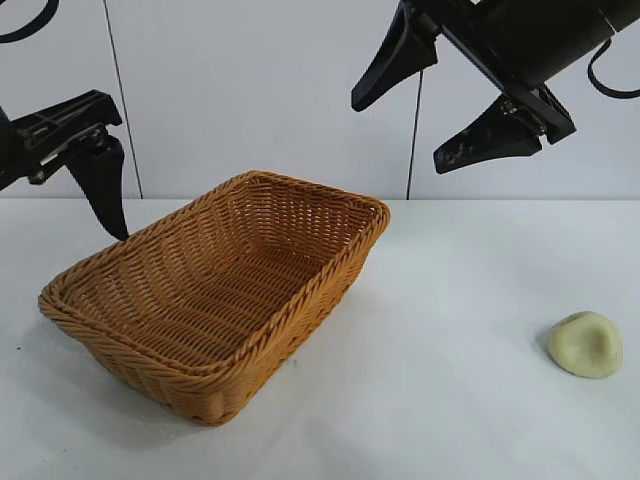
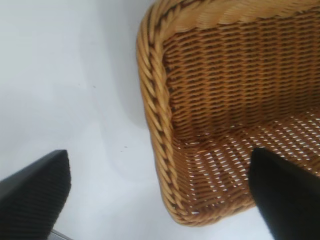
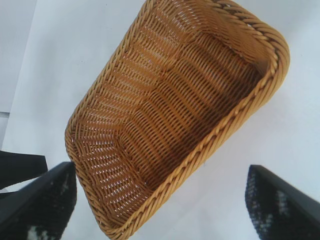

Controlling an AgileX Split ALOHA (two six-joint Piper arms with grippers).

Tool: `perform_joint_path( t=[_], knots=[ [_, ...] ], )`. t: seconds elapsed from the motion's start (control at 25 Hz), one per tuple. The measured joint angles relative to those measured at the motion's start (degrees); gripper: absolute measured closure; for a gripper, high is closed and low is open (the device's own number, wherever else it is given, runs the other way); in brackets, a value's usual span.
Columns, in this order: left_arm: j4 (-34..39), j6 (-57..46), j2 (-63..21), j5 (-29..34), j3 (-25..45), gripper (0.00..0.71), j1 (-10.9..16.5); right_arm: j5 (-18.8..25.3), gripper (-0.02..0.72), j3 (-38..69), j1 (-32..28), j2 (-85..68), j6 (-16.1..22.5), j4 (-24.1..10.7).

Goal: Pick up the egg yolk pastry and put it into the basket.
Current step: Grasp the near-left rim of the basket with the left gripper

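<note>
I see the egg yolk pastry [image 1: 586, 344] alone on the white bench [image 1: 450, 400], well right of the empty basket [image 1: 215, 375]. My right gripper [image 1: 440, 105] hangs high, jaws wide, empty; left gripper [image 1: 105, 185], equally wide, risks bumping the basket's rim.

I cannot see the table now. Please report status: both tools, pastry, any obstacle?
Left tool open, beside basket. Right tool open, high above table. Egg yolk pastry on table, untouched. Basket's rim in the left tool's way.
</note>
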Motion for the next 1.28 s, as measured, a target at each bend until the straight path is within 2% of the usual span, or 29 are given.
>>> perform_joint_path(
  t=[0.44, 0.88, 1.12, 1.2, 1.28],
  knots=[
    [0.0, -2.21, 1.14, -10.29, 6.23, 0.018, 0.0, 0.0, 0.05, 0.0, 0.0, 0.0, 0.0, 0.0],
    [-0.07, -1.7, 13.45, -17.82, 6.27, 0.018, 0.0, -0.06, 0.05, 0.0, 0.0, 0.0, 0.06, 0.0],
    [-0.19, -0.86, 15.65, -21.15, 6.27, 0.018, 0.0, -0.06, 0.05, 0.0, 0.0, 0.0, 0.06, 0.0],
    [-0.19, -0.67, 15.7, -21.24, 6.27, 0.039, 0.0, -0.1, 0.05, 0.0, 0.0, 0.0, 0.06, 0.0],
    [-0.19, -0.6, 15.7, -21.32, 6.27, 0.095, 0.0, -0.1, 0.05, 0.0, 0.0, 0.0, 0.06, 0.0]
  ],
)
